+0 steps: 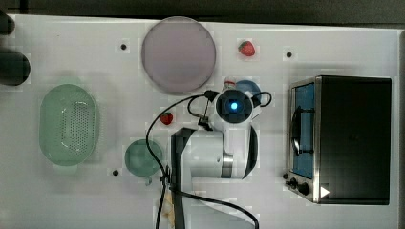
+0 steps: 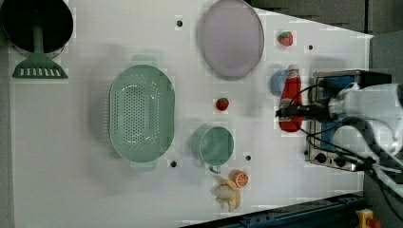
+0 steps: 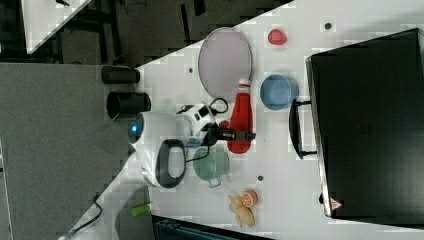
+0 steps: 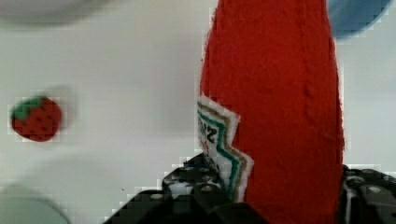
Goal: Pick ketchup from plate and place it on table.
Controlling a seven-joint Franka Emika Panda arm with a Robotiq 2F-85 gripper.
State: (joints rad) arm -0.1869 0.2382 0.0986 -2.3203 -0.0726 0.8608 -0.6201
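Note:
The ketchup (image 4: 275,93), a red bottle with a whitish cap (image 1: 229,83), sits between my fingers, and my gripper (image 4: 275,196) is shut on its lower body. In the left view the ketchup (image 2: 290,95) is off the plate (image 2: 230,38), over the white table (image 2: 71,166) beside the blue bowl (image 2: 278,80), gripper (image 2: 290,113) across it. In the right view its cap (image 3: 244,85) points at the plate's (image 3: 225,60) rim. The plate (image 1: 179,55) is bare. I cannot tell whether the bottle touches the table.
A toaster oven (image 1: 339,138) stands close on the top view's right. A strawberry (image 1: 166,118), a teal cup (image 1: 142,157) and a green basket (image 1: 69,124) lie to the top view's left of the arm. Another strawberry (image 1: 246,48) is near the plate.

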